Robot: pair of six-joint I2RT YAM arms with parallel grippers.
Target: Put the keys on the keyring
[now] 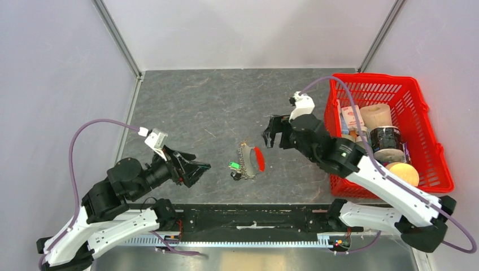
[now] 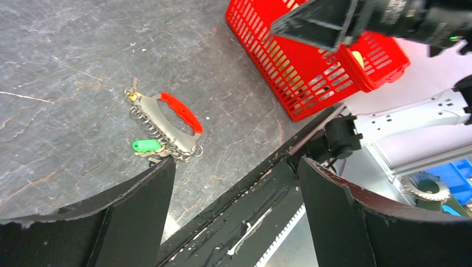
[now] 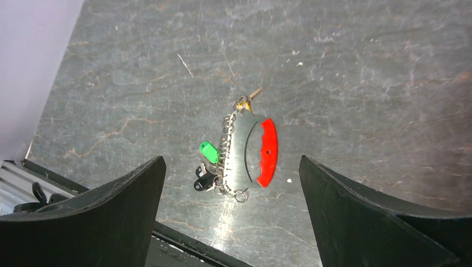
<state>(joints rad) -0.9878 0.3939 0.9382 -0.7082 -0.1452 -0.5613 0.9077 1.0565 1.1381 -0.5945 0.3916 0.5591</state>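
Grey stone-look table (image 1: 197, 101) with the keyring (image 1: 251, 161) lying flat near the middle, roughly between our two arms and touching neither. From the right wrist view it's a metal plate with a curved red grip (image 3: 267, 152) along one side and a row of small rings down the other. A green tag (image 3: 209, 152) hangs off that row, with a small black piece (image 3: 201, 181) just beside it toward the near edge. The yellow-tagged key (image 3: 243, 103) sits right at the far tip of the plate, touching it, but we honestly can't tell if it's threaded onto a ring or just resting against it. Our left gripper (image 1: 199, 172) hovers high to the left of the keyring, jaws spread wide with nothing between them. Same story for the right gripper (image 1: 275, 133): it's up over the table just past the keyring's far right side, fingers fully apart and gripping nothing. Off to the right is a red plastic basket (image 1: 384, 87) with some groceries in it, well apart from the keys.
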